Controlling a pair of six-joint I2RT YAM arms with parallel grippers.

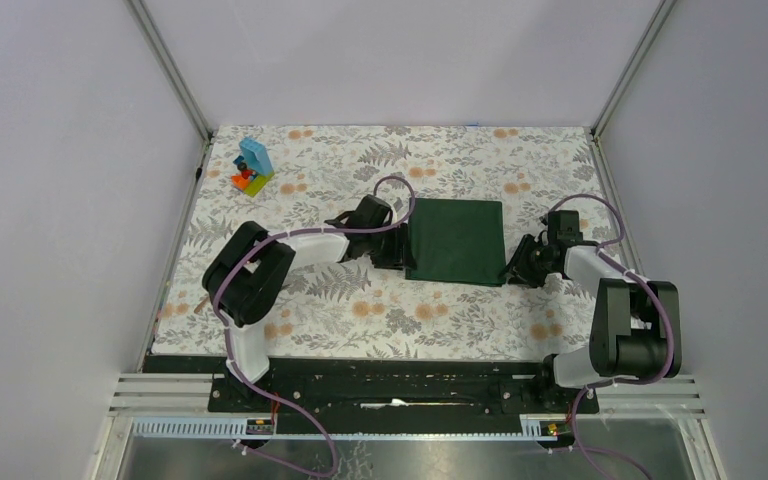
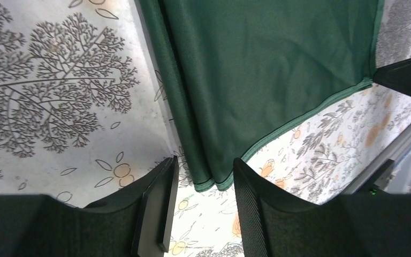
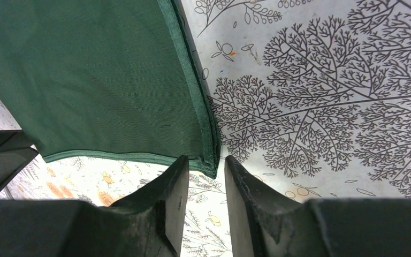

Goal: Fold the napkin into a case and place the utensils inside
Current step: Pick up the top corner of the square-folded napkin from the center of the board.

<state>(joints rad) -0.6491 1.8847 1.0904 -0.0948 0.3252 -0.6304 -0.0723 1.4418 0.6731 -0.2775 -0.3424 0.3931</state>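
The dark green napkin (image 1: 455,240) lies folded into a near-square, in several layers, on the floral table covering. My left gripper (image 1: 398,256) is open at the napkin's near-left corner. In the left wrist view the layered corner (image 2: 214,179) lies just between the fingertips (image 2: 158,198), with no grip on it. My right gripper (image 1: 513,271) is open at the near-right corner. In the right wrist view that corner (image 3: 210,163) sits at the mouth of the narrow gap between the fingers (image 3: 174,198). Only the end of a wooden utensil is in view, beside my left arm.
A colourful toy block stack (image 1: 251,167) stands at the far left of the table covering (image 1: 360,310). Metal frame posts and grey walls bound the table. The other arm's dark gripper shows at the edge of each wrist view.
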